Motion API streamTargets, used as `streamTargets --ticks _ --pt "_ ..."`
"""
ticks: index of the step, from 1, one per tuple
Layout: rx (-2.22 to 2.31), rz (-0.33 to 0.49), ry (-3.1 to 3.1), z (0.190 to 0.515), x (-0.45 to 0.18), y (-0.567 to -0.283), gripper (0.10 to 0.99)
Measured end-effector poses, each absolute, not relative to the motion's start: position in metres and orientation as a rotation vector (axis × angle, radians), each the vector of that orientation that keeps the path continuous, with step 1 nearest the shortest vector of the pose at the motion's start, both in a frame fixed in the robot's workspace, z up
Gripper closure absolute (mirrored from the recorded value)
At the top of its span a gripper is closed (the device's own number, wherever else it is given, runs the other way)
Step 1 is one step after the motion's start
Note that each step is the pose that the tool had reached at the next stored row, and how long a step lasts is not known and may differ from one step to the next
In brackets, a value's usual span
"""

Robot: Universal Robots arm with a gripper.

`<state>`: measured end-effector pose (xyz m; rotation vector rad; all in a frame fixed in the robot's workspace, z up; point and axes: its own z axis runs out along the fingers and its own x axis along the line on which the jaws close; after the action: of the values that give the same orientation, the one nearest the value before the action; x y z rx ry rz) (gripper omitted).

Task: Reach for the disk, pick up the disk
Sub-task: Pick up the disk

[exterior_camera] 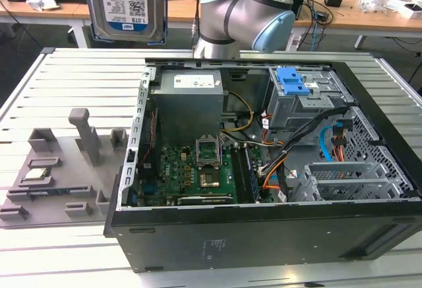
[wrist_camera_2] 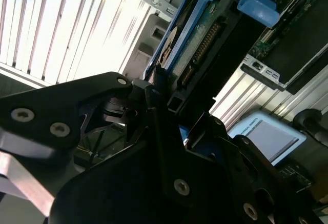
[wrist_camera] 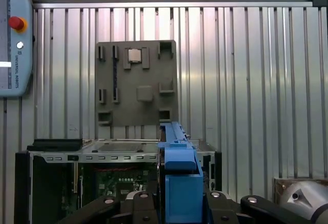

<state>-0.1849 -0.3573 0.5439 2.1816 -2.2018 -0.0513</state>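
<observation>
Claw: clamped on the disk. In the second wrist view my claw [wrist_camera_2: 160, 83] has its black fingers [wrist_camera_2: 97, 98] pressed onto the disk [wrist_camera_2: 202, 42] at one end. The connector edge and the blue bracket point away from me. In the first wrist view the claw [wrist_camera: 177, 203] closes from both sides on the blue bracket of the disk [wrist_camera: 179, 178], which is seen edge-on.

Disk position: in the exterior view the disk [exterior_camera: 125, 4] is in the air, high at the exterior view's left. It stands clear of the slatted metal surface [exterior_camera: 72, 80] and of the open computer case [exterior_camera: 264, 242]. Its white-and-blue label faces that camera, and the blue bracket frames its sides. My arm [exterior_camera: 244, 11] stands behind the case, to the exterior view's right of the disk.

Other items: a grey fixture plate [exterior_camera: 62, 169] lies on the surface at the exterior view's left of the case. A small silver chip [exterior_camera: 37, 174] sits in one of its recesses. In the first wrist view the plate [wrist_camera: 138, 106] and chip [wrist_camera: 134, 56] lie beyond the case. Inside the case, the green motherboard [exterior_camera: 191, 169] is exposed. A blue latch piece [exterior_camera: 293, 80] sits on a grey metal cage at the far corner. A teach pendant [wrist_camera: 13, 39] with a red button lies on the surface.
</observation>
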Motion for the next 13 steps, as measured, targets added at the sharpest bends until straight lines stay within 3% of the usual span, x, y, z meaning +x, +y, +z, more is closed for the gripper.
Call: streamTargets --ticks 13 --pt "2.179 -0.057 -2.199 0.544 -0.102 -0.356 0.722"
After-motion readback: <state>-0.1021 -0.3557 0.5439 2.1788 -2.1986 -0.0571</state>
